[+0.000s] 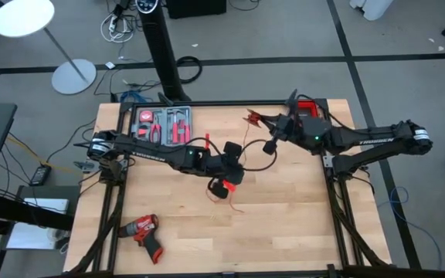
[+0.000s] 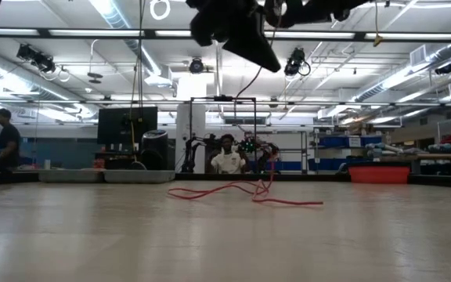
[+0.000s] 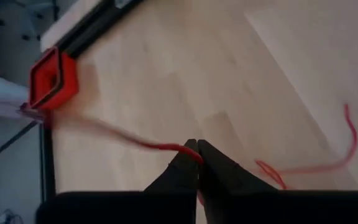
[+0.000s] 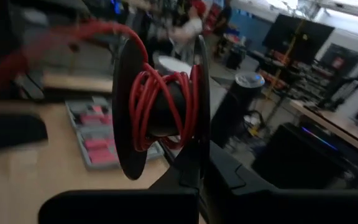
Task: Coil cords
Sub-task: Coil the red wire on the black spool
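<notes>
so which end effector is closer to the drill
Left. The left end effector hangs over the table's middle, up and to the right of the drill at the near left edge. The right end effector sits farther off, toward the far right.

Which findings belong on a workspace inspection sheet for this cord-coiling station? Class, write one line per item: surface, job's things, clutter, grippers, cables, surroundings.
Surface: light wooden table, black frame around it.
Job's things: red wire lies loose mid-table and is partly wound on a black spool; the black cable is not clearly made out.
Clutter: drill near the front left corner; tool tray at the back left.
Grippers: left gripper shut on the red wire above the table; right gripper shut on the spool.
Cables: loose cords on the floor.
Surroundings: small round white pedestal table; seated person beyond the table.
</notes>
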Motion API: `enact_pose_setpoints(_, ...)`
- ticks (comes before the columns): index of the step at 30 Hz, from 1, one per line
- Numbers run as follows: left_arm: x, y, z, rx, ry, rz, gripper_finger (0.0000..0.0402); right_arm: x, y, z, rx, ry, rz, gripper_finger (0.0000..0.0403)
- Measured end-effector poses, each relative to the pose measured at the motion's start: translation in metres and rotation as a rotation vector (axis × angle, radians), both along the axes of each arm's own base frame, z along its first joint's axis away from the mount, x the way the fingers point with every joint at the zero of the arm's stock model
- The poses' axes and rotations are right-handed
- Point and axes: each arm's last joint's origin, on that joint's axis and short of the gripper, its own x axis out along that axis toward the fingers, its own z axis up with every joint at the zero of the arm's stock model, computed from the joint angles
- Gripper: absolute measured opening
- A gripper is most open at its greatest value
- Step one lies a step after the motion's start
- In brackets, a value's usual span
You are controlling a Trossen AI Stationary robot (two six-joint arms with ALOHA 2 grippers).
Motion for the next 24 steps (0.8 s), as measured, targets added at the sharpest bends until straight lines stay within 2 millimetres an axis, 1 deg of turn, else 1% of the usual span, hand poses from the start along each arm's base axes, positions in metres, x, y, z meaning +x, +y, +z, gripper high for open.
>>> enact_pose_setpoints(5, 0.003, -0.003, 0.004, -0.061, -0.074, 0.076, 0.0069, -0.001, 0.005, -0.009, -0.020, 0.100, -0.069, 0.0000)
enact_pose_setpoints(9, 0.000, -0.003, 0.001, -0.117, -0.047, 0.137, 0.0099, -0.008, 0.011, -0.010, -0.053, 0.149, -0.109, 0.0000)
enact_pose_setpoints(11, -0.003, -0.003, 0.002, -0.121, -0.033, 0.150, 0.0104, -0.012, 0.013, -0.010, -0.071, 0.167, -0.126, 0.0000)
enact_pose_setpoints(16, -0.016, -0.001, 0.013, -0.072, -0.020, 0.196, 0.0103, -0.023, 0.020, -0.007, -0.093, 0.166, -0.164, 0.0000)
enact_pose_setpoints(19, -0.027, 0.002, 0.026, -0.020, -0.026, 0.240, 0.0102, -0.029, 0.024, -0.011, -0.114, 0.179, -0.163, 0.0000)
enact_pose_setpoints(21, -0.036, 0.006, 0.035, 0.052, -0.033, 0.285, 0.0102, -0.033, 0.027, -0.016, -0.127, 0.194, -0.140, 0.0000)
enact_pose_setpoints(24, -0.043, 0.013, 0.047, 0.136, -0.073, 0.359, 0.0102, -0.035, 0.032, -0.023, -0.139, 0.209, -0.114, 0.0000)
